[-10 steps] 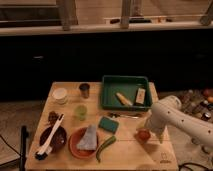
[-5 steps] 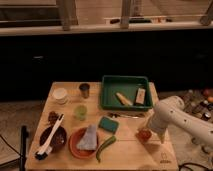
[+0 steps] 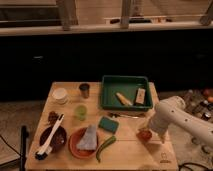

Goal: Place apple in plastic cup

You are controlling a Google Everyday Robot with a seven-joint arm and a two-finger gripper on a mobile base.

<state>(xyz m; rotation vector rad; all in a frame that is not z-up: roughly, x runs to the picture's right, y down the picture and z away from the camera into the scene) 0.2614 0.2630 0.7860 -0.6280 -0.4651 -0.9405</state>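
The apple (image 3: 145,134), a small round red-orange fruit, lies on the wooden table (image 3: 125,150) near its right edge. My gripper (image 3: 148,128) is right over the apple at the end of the white arm (image 3: 182,120), which comes in from the right. A translucent green plastic cup (image 3: 81,112) stands left of centre on the table. A pale cup (image 3: 60,95) stands at the back left, and a dark metal cup (image 3: 84,90) stands next to it.
A green tray (image 3: 107,96) at the back holds a yellow item and a small brown one. A green sponge (image 3: 108,124), a green chili (image 3: 104,147), an orange plate (image 3: 75,145) with a cloth, and a dark bowl (image 3: 55,141) with a brush lie in front.
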